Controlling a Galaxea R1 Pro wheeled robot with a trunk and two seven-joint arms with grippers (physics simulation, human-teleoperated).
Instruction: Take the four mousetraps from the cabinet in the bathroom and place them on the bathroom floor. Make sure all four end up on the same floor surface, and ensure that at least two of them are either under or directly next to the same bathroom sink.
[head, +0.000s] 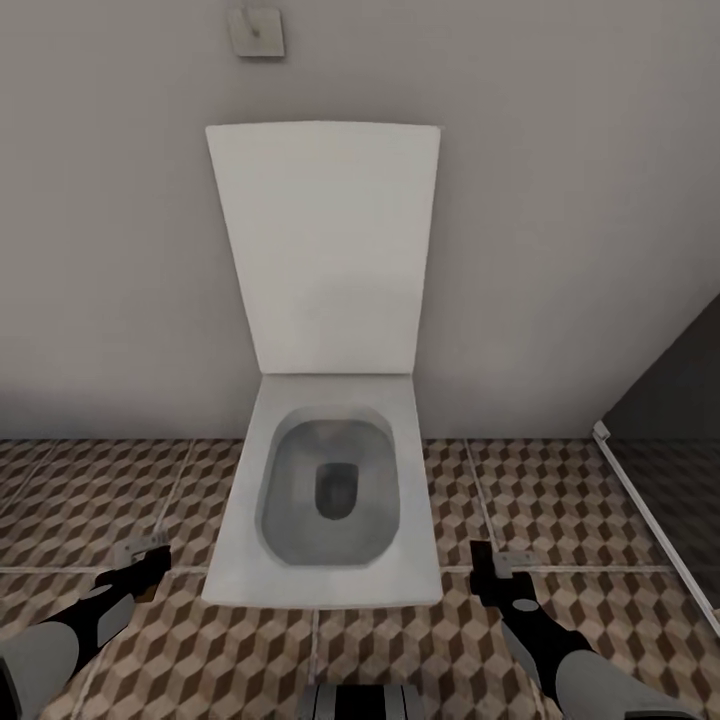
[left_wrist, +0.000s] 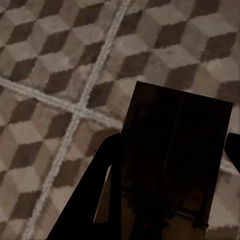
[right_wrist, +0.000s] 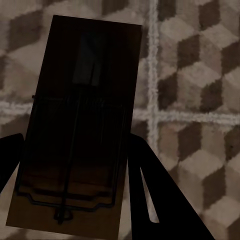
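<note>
a: what's in front of you?

b: from the head camera i'm facing a white toilet (head: 325, 500) against a grey wall (head: 560, 200), its lid (head: 325, 250) raised upright. a small square plate (head: 256, 32) sits on the wall above it. the bathroom floor (head: 540, 490) with its cube-pattern tiles runs under everything, and a dark panel with a pale edge (head: 650, 500) stands off to my right.

a: and the tools?

b: my left tool (head: 148, 562) is low at the left of the toilet, my right tool (head: 497, 572) low at the right, both above the tiles. in the left wrist camera the left tool (left_wrist: 167, 150) is closed on a mousetrap (left_wrist: 175, 160), a dark flat board gripped between the two fingers (left_wrist: 100, 175). in the right wrist camera the right tool (right_wrist: 75, 150) is closed on a second mousetrap (right_wrist: 80, 130); i can make out its wire frame and a darker plate near the far end.

a: any labels or writing?

b: none i can read; both boards are in deep shadow.

a: are the traps touching the floor?

b: i can't tell, though the tiles (right_wrist: 200, 75) lie behind them.
</note>
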